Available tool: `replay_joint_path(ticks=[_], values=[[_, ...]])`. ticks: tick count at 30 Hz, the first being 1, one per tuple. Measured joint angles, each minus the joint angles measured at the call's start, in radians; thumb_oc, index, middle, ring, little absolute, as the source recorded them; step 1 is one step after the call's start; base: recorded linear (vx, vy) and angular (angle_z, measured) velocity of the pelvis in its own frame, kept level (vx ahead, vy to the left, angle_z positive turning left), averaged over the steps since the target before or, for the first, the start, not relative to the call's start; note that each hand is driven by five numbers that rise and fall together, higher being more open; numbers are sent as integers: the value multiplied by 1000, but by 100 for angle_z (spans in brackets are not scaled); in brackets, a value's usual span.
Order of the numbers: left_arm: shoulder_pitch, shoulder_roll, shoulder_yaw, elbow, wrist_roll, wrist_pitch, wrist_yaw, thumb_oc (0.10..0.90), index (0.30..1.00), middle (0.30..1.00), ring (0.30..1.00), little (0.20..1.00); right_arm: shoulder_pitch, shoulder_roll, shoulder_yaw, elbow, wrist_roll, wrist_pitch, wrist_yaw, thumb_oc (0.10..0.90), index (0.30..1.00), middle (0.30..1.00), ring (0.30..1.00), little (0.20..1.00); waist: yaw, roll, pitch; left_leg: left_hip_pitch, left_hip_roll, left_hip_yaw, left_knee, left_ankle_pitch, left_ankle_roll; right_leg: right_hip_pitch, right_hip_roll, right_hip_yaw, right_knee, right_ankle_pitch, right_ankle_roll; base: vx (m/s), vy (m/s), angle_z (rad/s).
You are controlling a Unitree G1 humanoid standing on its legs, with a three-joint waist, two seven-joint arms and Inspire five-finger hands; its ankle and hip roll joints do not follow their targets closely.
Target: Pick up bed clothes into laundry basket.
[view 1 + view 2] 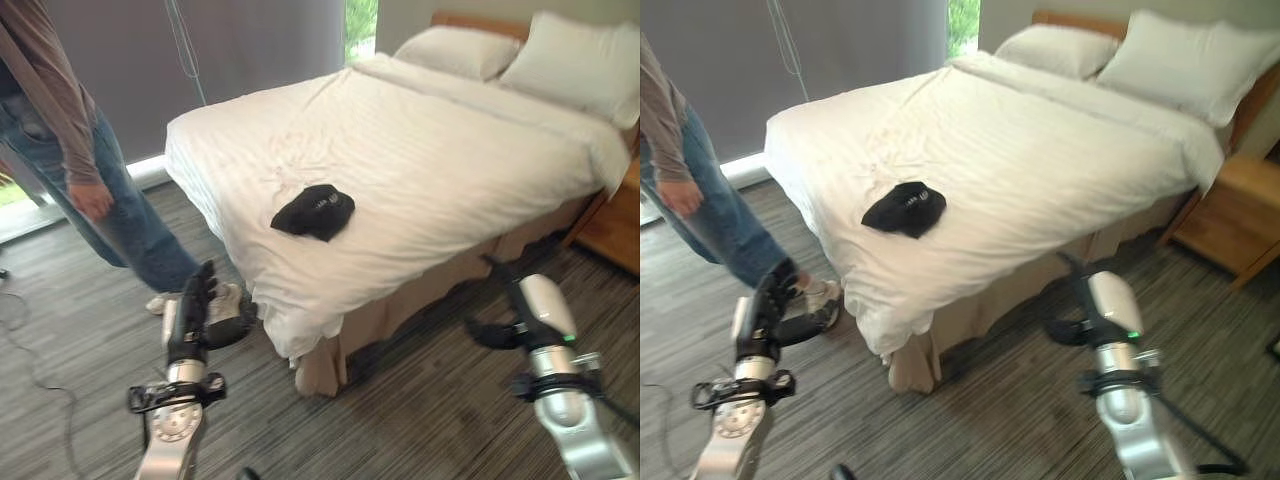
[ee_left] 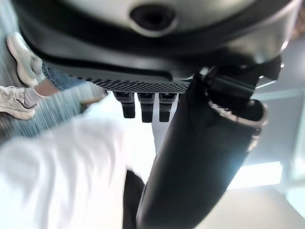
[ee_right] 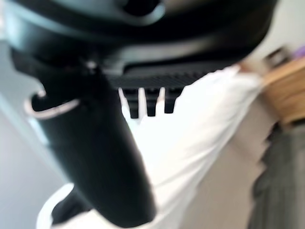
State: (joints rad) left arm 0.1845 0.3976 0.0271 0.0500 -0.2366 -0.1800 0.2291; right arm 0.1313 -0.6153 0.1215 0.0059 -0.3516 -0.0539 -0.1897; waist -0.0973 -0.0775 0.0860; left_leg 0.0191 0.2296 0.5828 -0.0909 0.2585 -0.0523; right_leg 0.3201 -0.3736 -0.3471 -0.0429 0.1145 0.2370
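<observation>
A black piece of clothing (image 1: 313, 211) lies crumpled on the white bed (image 1: 420, 150), near its foot corner. My left hand (image 1: 192, 315) is raised over the floor just short of that corner, well below and left of the garment, its fingers (image 2: 145, 106) straight and holding nothing. Over the floor beside the bed's long side hangs my right hand (image 1: 530, 310), also open and empty, with its fingers (image 3: 150, 103) pointing toward the mattress. Neither hand touches the bed.
A person (image 1: 60, 150) in jeans and white shoes (image 1: 225, 300) stands by the bed's foot, close to my left hand. Two pillows (image 1: 580, 60) lie at the headboard. A wooden nightstand (image 1: 615, 225) stands at the right. Grey striped carpet (image 1: 420, 420) lies before me.
</observation>
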Motion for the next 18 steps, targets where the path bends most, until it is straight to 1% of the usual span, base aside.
replay_joint_path(ticks=[1,2,3,4,5,6,7,8,9,10,11,12,13,14,15,16,17,18], values=[[0,29,3,8,0,0,1,800,900,900,900,900,-20,21,25,25,-16,-16,1,800,900,900,900,900,11,-11,-8,1,-3,-11,0,-17,23,-8,-3,-2,-7,-22,27,364,265,20],[-9,41,2,25,-1,0,2,800,900,900,900,900,-53,18,50,63,-25,-26,-3,800,900,900,900,900,21,-17,-12,6,-10,-21,0,-33,28,-10,6,2,-26,1,15,297,285,28],[-39,67,-19,68,-6,6,-1,800,900,900,900,900,-126,9,84,149,-47,-22,-2,800,900,900,900,900,34,-26,-18,19,-33,-33,-1,-47,38,-31,-6,8,-27,13,24,187,202,36],[-41,85,-28,72,-9,11,-1,800,900,900,900,900,-162,8,91,193,-56,-14,-7,800,900,900,900,900,36,-37,-23,23,-56,-40,-1,-56,33,-49,-10,13,-12,66,4,260,216,33],[-37,98,-42,75,-13,12,-9,800,900,900,900,900,-218,1,91,264,-60,9,-13,800,900,900,900,900,56,-40,-32,35,-76,-39,-5,-70,26,-74,-32,-13,34,120,16,177,126,19],[-39,98,-53,75,-17,12,-9,800,900,900,900,900,-254,-12,85,322,-60,16,-25,800,900,900,900,900,65,-22,-30,34,-84,-37,-5,-86,18,-90,-33,4,56,138,5,342,191,15],[-59,98,-82,86,-19,12,-13,800,900,900,900,900,-301,-51,98,405,-58,28,-39,800,900,900,900,900,68,9,-27,22,-77,-50,-6,-96,28,-130,-41,22,124,155,15,244,132,25],[-81,93,-108,87,-21,8,-21,800,900,900,900,900,-316,-93,97,446,-52,43,-43,800,900,900,900,900,72,31,-11,17,-75,-65,-7,-103,41,-201,-56,60,240,112,42,327,160,35],[-88,90,-115,89,-22,8,-21,800,900,900,900,900,-318,-109,96,460,-51,51,-46,800,900,900,900,900,69,43,-7,9,-69,-69,-6,-93,54,-218,-49,82,229,53,29,259,109,36],[-98,92,-115,91,-31,7,-28,800,900,900,900,900,-322,-132,96,463,-36,64,-51,800,900,900,900,900,52,44,9,-1,-65,-85,-7,-98,59,-259,-15,96,120,6,40,263,70,37],[-113,97,-111,106,-38,7,-28,800,900,900,900,900,-331,-139,95,463,-29,65,-58,800,900,900,900,900,33,42,33,-5,-55,-103,-6,-94,60,-265,42,99,-27,23,21,280,52,31],[-118,98,-104,112,-38,7,-29,800,900,900,900,900,-342,-138,96,465,-25,64,-60,800,900,900,900,900,25,39,52,-4,-46,-106,-6,-94,59,-288,78,108,-64,35,12,272,36,37],[-125,104,-102,130,-38,10,-33,800,900,900,900,900,-349,-139,95,465,-17,65,-65,800,900,900,900,900,6,24,84,5,-36,-115,-6,-92,44,-314,154,105,-65,66,-5,271,21,54],[-119,117,-105,135,-37,11,-51,800,900,900,900,900,-341,-138,97,468,-15,69,-65,800,900,900,900,900,-13,-19,80,16,-56,-114,-7,-87,8,-306,161,103,-63,41,7,273,-4,72],[-117,113,-105,147,-35,7,-65,800,900,900,900,900,-340,-143,94,476,-16,70,-66,800,900,900,900,900,-25,-46,78,27,-78,-109,-7,-78,-12,-294,148,111,-61,27,-112,191,-9,57],[-116,72,-112,173,-37,11,-69,800,900,900,900,900,-355,-145,75,503,-16,73,-69,800,900,900,900,900,-26,-26,81,33,-74,-101,4,-71,-25,-294,154,101,-60,10,-87,181,-29,12],[-110,40,-132,186,-36,20,-76,800,900,900,900,900,-393,-169,62,519,-15,86,-80,800,900,900,900,900,-26,-4,96,25,-71,-91,41,-115,-49,-292,154,107,-60,4,-69,259,-69,5],[-113,27,-135,187,-35,22,-86,800,900,900,900,900,-398,-185,58,519,-16,86,-81,800,900,900,900,900,-38,27,99,31,-62,-101,7,-111,-46,-287,172,107,-59,6,-70,251,-146,12]])
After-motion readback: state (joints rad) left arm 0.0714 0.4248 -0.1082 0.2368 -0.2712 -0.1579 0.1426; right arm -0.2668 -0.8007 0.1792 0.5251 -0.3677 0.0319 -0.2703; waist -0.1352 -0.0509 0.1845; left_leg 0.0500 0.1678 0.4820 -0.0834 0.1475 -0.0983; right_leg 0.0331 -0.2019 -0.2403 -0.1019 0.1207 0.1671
